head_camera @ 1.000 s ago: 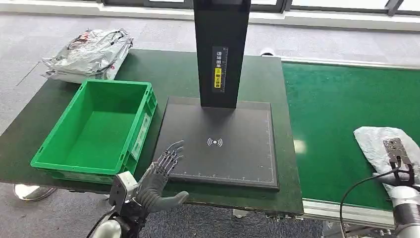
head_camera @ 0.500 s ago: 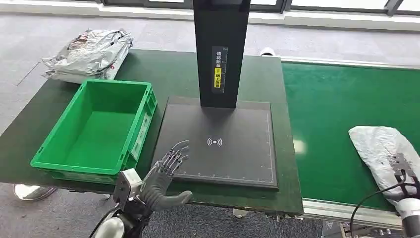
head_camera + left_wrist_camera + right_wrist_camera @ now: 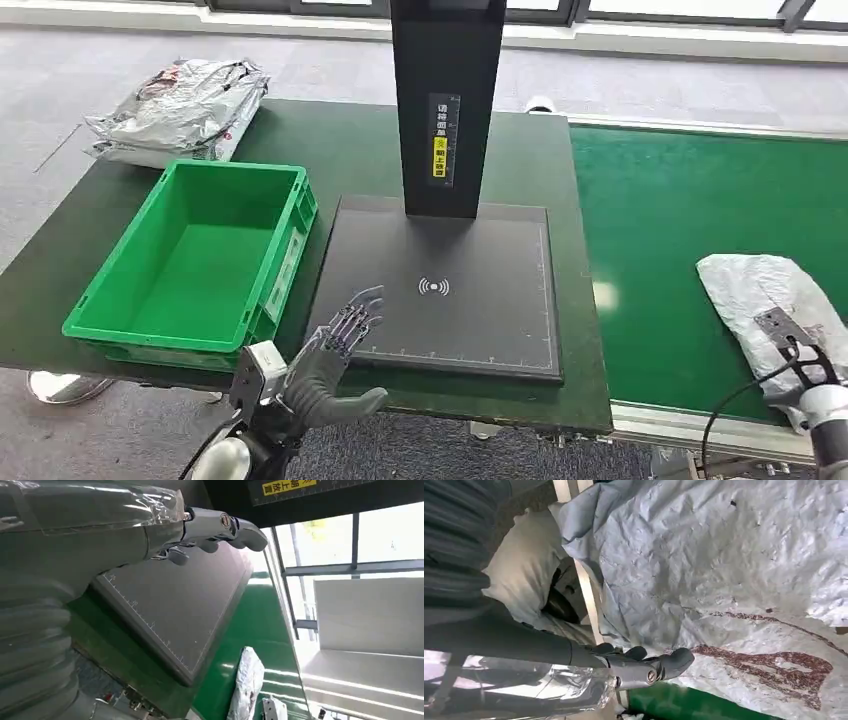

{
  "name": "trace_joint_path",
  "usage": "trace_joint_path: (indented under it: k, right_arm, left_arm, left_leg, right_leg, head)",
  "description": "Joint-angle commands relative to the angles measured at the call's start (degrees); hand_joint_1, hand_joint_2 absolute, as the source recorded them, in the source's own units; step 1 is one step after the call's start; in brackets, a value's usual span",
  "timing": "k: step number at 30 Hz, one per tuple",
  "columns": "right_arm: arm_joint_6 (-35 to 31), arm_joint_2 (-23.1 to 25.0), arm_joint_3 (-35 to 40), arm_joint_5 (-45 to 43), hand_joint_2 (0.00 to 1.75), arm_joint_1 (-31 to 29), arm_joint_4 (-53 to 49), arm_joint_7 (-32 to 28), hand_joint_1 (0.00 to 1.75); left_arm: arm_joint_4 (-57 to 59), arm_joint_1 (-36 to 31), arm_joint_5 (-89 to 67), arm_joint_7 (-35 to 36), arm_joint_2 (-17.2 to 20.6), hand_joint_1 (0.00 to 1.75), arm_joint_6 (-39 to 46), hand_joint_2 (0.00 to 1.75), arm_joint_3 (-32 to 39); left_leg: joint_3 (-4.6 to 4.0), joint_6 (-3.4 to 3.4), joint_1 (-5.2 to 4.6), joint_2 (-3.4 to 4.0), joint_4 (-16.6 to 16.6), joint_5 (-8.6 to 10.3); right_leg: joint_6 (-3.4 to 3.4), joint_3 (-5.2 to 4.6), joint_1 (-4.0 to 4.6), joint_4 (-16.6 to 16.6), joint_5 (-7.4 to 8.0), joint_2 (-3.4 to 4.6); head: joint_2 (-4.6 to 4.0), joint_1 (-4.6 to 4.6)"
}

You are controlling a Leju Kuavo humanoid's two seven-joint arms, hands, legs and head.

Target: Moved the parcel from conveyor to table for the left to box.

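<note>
— So, where is the crinkled silver-grey plastic parcel (image 3: 765, 300)?

— On the green conveyor belt (image 3: 680, 220), at its near right part, well apart from the dark green table (image 3: 340, 150). The right hand (image 3: 800, 365) is at the parcel's near end; in the right wrist view its dark fingers (image 3: 659, 662) lie against the wrinkled wrapping, but I cannot tell whether they have a grip on it.

— And the left hand (image 3: 325, 355)?

— Over the table's near edge, fingers spread and holding nothing, just beside the near left corner of the flat black scanning pad (image 3: 445, 285).

— What stands between belt and box?

— That pad, with a tall black post (image 3: 447, 100) rising from its far side. The empty green plastic crate (image 3: 200, 260) sits left of it. Another crumpled silver bag (image 3: 180, 105) lies at the table's far left corner.
</note>
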Motion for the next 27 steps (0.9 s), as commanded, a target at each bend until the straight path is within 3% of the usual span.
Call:
trace_joint_path:
  k: [1,2,3,4,21,27]
  right_arm:
    - [1.1,1.7,3.5,0.0,1.75,-3.3,3.0,-0.6,0.00]
    - [1.4,1.8,3.5,-0.1,1.75,-3.4,2.9,-0.9,0.00]
    - [1.6,2.0,3.3,-0.2,1.75,-3.4,2.6,-1.3,0.37]
    - [1.8,2.2,3.2,-0.2,1.75,-3.5,2.2,-1.9,1.75]
    - [3.4,4.1,0.5,-2.9,1.75,-4.3,0.4,-5.8,1.75]
    - [10.4,6.2,-9.4,-17.0,1.75,-4.2,1.5,-15.8,1.75]
  left_arm:
    - [2.2,-0.9,0.0,0.1,1.3,0.00,-0.5,1.75,0.7]
    - [2.2,-0.9,0.0,0.1,1.3,0.00,-0.5,1.75,0.7]
    - [2.1,-0.8,0.0,0.1,1.2,0.00,-0.6,1.75,0.9]
    - [1.9,-0.7,0.0,0.0,1.2,0.00,-0.7,1.75,1.0]
    - [-0.5,0.7,0.9,-0.4,0.8,0.00,-1.7,1.75,3.0]
    - [0.1,0.9,1.1,-1.2,0.9,0.00,-1.6,1.75,3.6]
  left_leg:
    - [0.18,-0.03,0.02,0.24,-0.1,-0.02]
    - [0.16,-0.03,0.01,0.22,-0.1,-0.01]
    - [0.18,-0.04,0.02,0.24,-0.1,0.00]
    - [0.14,-0.03,0.01,0.21,-0.1,-0.01]
    - [0.10,-0.03,0.02,0.22,-0.1,-0.01]
    - [0.10,-0.02,0.00,0.16,-0.1,-0.01]
  right_leg:
    - [-0.06,0.10,0.03,-0.1,0.06,0.20]
    - [-0.05,0.09,0.01,-0.1,0.05,0.18]
    - [-0.07,0.11,0.03,-0.1,0.07,0.20]
    - [-0.05,0.08,0.01,-0.1,0.06,0.17]
    - [-0.06,0.05,0.03,-0.1,0.06,0.17]
    - [-0.05,0.08,0.01,-0.1,0.05,0.11]
  head:
    - [0.02,0.00]
    - [0.02,0.00]
    - [0.02,0.00]
    - [0.00,0.00]
    - [0.00,0.00]
    - [0.02,0.00]
